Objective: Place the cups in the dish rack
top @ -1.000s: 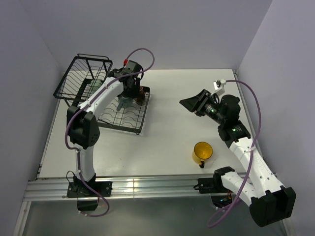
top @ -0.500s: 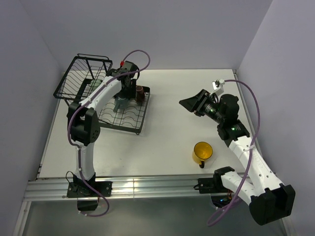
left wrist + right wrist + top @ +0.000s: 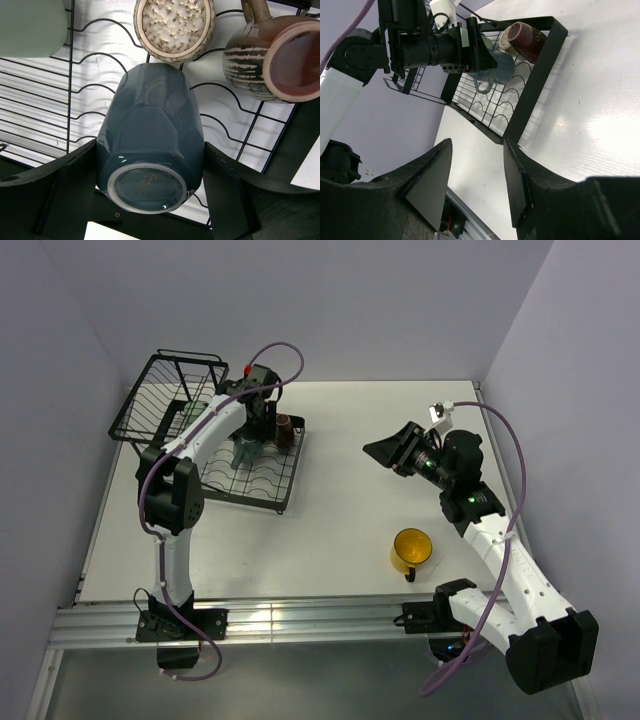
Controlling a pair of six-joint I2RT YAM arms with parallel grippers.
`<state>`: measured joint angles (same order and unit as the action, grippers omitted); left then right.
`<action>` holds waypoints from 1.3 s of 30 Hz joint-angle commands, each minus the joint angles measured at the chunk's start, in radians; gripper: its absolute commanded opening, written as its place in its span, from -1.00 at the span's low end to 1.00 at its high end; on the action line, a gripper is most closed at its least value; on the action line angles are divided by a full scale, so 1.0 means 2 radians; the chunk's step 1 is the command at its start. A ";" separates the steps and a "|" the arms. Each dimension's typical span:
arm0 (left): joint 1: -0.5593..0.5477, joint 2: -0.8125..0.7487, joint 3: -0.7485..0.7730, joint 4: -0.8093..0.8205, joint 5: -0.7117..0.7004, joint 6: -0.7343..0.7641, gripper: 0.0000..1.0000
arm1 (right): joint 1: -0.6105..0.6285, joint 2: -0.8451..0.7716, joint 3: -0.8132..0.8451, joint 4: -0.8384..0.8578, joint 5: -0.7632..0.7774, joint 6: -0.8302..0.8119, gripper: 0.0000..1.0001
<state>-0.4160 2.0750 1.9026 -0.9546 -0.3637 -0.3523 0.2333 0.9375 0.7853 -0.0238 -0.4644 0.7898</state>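
Observation:
My left gripper (image 3: 150, 170) is shut on a dark teal cup (image 3: 150, 135), base toward the camera, low over the flat tray of the black wire dish rack (image 3: 45, 105). In the tray lie a pale green tumbler (image 3: 30, 25), a beige speckled cup (image 3: 174, 27) and a brown mug (image 3: 275, 57). From above, the left gripper (image 3: 247, 440) is over the tray (image 3: 275, 485). A yellow mug (image 3: 410, 550) stands on the table near the right arm. My right gripper (image 3: 385, 450) is open and empty, held in the air and facing the rack (image 3: 535, 75).
The rack's taller basket section (image 3: 165, 395) stands at the back left against the left wall. The white table (image 3: 340, 500) lies between rack and yellow mug. A metal rail (image 3: 300, 618) runs along the near edge.
My left gripper with the teal cup has shifted a little left and down toward the tray since a second ago. The right arm has barely moved.

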 commanded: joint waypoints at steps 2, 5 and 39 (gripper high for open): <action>0.004 0.000 0.012 0.014 -0.024 0.010 -0.29 | -0.001 0.001 0.012 0.008 -0.007 -0.009 0.06; 0.004 0.003 0.009 0.012 -0.033 0.008 0.12 | 0.001 0.002 0.011 0.010 -0.008 -0.008 0.05; 0.007 -0.009 -0.039 0.041 -0.024 0.000 0.69 | 0.004 0.004 0.002 0.010 -0.008 -0.010 0.05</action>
<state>-0.4004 2.0750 1.8542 -0.8654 -0.4202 -0.3534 0.2333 0.9405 0.7849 -0.0235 -0.4652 0.7898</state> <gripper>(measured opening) 0.848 0.528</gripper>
